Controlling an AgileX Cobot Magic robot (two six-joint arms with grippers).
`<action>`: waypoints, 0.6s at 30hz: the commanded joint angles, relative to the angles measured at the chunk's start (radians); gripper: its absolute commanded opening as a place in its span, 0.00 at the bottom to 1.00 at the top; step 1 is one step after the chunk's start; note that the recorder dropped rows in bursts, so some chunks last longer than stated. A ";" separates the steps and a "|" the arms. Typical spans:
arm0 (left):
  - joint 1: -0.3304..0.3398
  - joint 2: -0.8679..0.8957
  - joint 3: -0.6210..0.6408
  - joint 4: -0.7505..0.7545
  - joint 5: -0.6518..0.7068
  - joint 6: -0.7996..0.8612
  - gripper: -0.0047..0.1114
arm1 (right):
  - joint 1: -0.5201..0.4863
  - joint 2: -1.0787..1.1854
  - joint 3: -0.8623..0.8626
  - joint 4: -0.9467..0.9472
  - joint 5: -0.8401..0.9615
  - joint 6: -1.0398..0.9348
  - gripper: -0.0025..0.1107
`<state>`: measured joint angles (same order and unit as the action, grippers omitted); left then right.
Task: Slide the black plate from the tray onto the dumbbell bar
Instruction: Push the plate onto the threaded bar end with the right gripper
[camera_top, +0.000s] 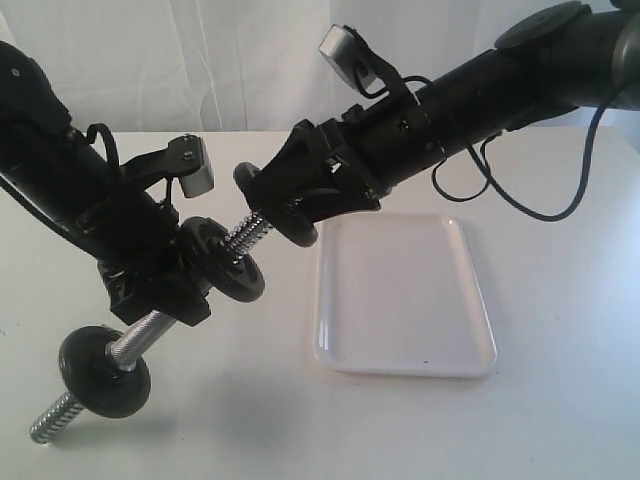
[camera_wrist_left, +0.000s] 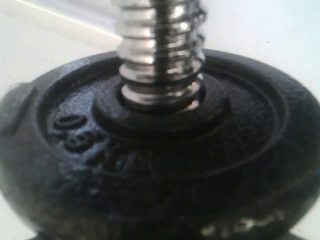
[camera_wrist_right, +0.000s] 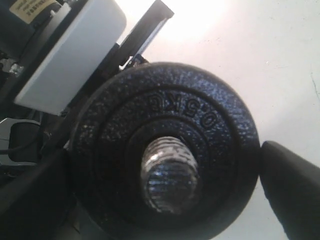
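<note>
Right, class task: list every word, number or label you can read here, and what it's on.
"0.5KG": raised on the black plate, right wrist view.
Raised marks on the other disc, left wrist view: too blurred.
Yellow sticker, right wrist view: print too small.

Middle of the dumbbell bar (camera_top: 140, 340) inside the left gripper (camera_top: 162, 300), the black plate (camera_top: 300, 232) mostly behind the right gripper (camera_top: 272, 205)

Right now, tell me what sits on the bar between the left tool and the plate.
One other black disc, next to the left tool, then bare bar up to the plate; the exterior view shows it.
</note>
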<state>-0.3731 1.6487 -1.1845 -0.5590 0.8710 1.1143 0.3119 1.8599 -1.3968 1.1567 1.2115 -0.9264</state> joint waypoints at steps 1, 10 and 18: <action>0.000 -0.055 -0.032 -0.339 0.042 0.015 0.04 | 0.016 -0.011 -0.009 0.061 0.010 -0.013 0.02; 0.000 -0.055 -0.032 -0.345 0.042 0.018 0.04 | 0.081 0.025 -0.009 0.050 0.010 -0.013 0.02; 0.000 -0.055 -0.032 -0.345 0.042 0.018 0.04 | 0.120 0.057 -0.009 0.050 -0.022 -0.013 0.02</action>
<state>-0.3731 1.6487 -1.1845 -0.5570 0.8841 1.1305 0.4178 1.9258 -1.3968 1.1458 1.1752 -0.9264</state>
